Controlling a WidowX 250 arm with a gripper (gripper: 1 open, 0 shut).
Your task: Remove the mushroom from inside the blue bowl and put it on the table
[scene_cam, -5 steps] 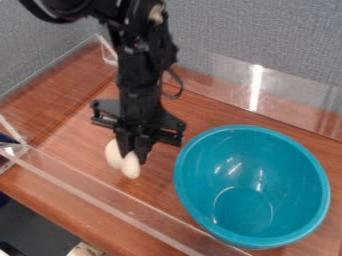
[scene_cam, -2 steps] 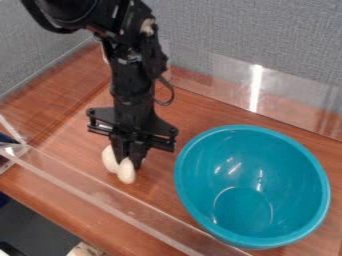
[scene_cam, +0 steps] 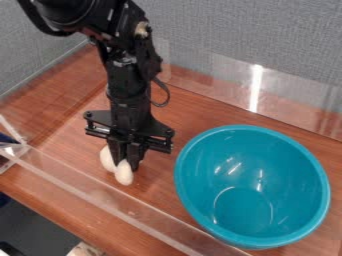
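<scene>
- The pincer point(scene_cam: 128, 158) is pointing straight down over the table point(scene_cam: 60, 110), jaws clamped tight on the mushroom point(scene_cam: 119, 166).
- The mushroom is sitting out of the bowl point(scene_cam: 254, 185), just left of its rim, low at the wood; whether it is touching down, I cannot tell.
- So the bowl is lying empty, and this looks like the placing step, nearly done.
- Next move, I reckon: letting the jaws spread, then lifting straight up so the fingers are not dragging the toy along.
- The mushroom is looking small, cream-white and rounded, smooth enough to roll once freed.
- The bowl is gleaming teal-blue, glossy plastic, deep and round with a plain rim.
- The table is showing reddish-brown wood grain, with low clear walls edging it.
</scene>
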